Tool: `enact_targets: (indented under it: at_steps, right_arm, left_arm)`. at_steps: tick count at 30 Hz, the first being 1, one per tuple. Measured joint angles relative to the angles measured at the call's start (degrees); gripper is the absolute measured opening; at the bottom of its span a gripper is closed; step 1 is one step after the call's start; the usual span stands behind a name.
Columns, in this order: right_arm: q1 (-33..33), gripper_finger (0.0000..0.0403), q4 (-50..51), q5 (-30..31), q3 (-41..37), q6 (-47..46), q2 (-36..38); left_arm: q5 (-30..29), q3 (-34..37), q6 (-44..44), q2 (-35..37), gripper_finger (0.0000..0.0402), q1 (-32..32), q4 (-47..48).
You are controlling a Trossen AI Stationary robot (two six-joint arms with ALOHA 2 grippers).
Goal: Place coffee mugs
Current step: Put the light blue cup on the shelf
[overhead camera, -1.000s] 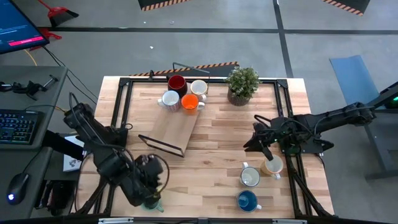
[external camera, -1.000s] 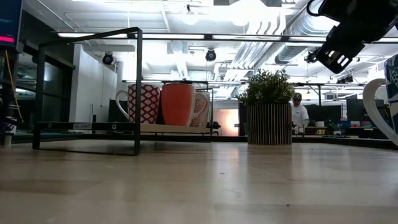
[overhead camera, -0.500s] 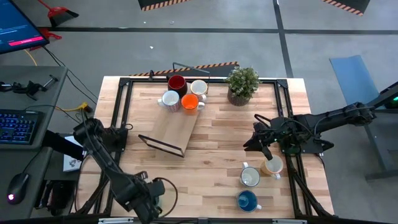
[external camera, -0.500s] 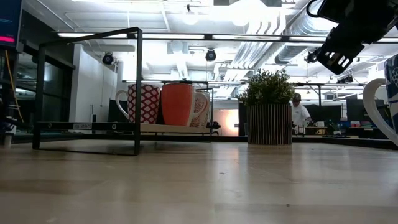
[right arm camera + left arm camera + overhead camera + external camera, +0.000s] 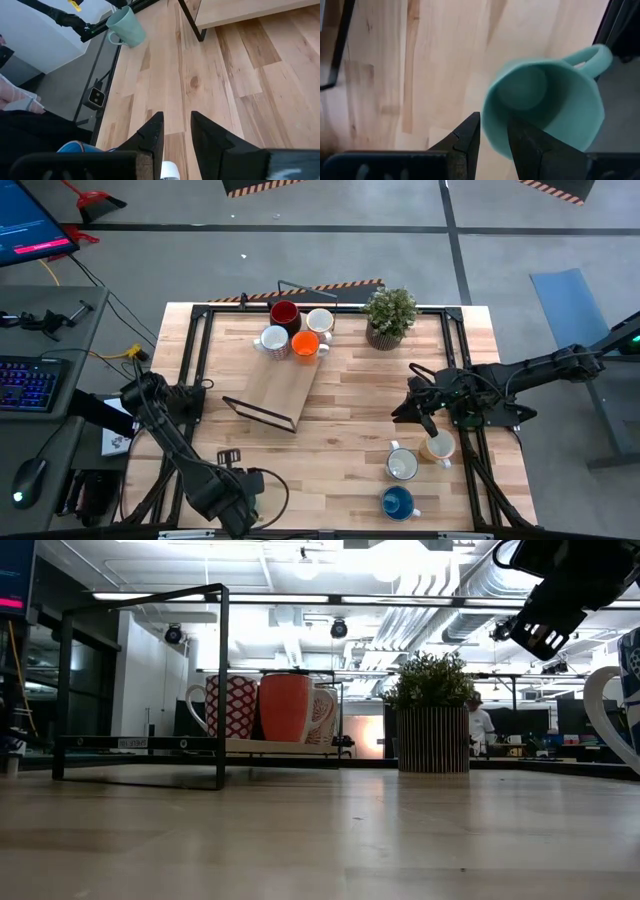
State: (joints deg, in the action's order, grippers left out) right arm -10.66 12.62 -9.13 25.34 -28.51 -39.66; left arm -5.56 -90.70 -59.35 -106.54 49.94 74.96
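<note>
**L gripper above teal mug at bench's near-left edge, R arm idle**

While I watch the left wrist view, the left gripper (image 5: 493, 137) has its two fingers part open above the rim of the teal-green mug (image 5: 545, 100), not yet gripping it; mug is tilted w/ its mouth toward the cam, handle pointing away over the bench (image 5: 340, 430) edge. In the high view that gripper (image 5: 238, 502) sits at the bench's near-left corner, and the mug itself is hidden under the arm there.

Right gripper (image 5: 418, 408) hangs above the bench on the right side, holding nothing, fingers set a small gap apart per the right wrist view (image 5: 173, 132). Just near it: tan mug (image 5: 438, 447), white mug (image 5: 402, 465) beside that, blue mug (image 5: 397, 502) closer to the front edge.

On the wooden tray (image 5: 283, 385) at the far end, four mugs stand grouped: dark red mug (image 5: 285, 313), cream mug (image 5: 320, 321), patterned white mug (image 5: 273, 340), orange mug (image 5: 306, 344). Potted plant (image 5: 389, 317) stands to their right, apart from them.
</note>
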Motion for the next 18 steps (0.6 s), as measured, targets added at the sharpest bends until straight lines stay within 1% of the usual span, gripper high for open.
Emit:
enact_targets:
  at_steps: [8, 15, 18]
  right_arm:
    - [0.0, 0.0078, 0.0, 0.0, 0.0, 0.0, 0.0]
    - [0.0, 0.0078, 0.0, 0.0, 0.0, 0.1, 0.0]
    - [0.0, 0.0078, 0.0, 0.0, 0.0, 0.2, 0.0]
  left_arm:
    - [0.0, 0.0, 6.8, 0.0, 0.0087, -0.6, 0.1]
    - [-0.1, 0.0, 8.3, 0.0, 0.0087, -0.8, -0.2]
    - [-1.1, 0.0, 10.0, 0.0, 0.0087, -0.8, -1.0]
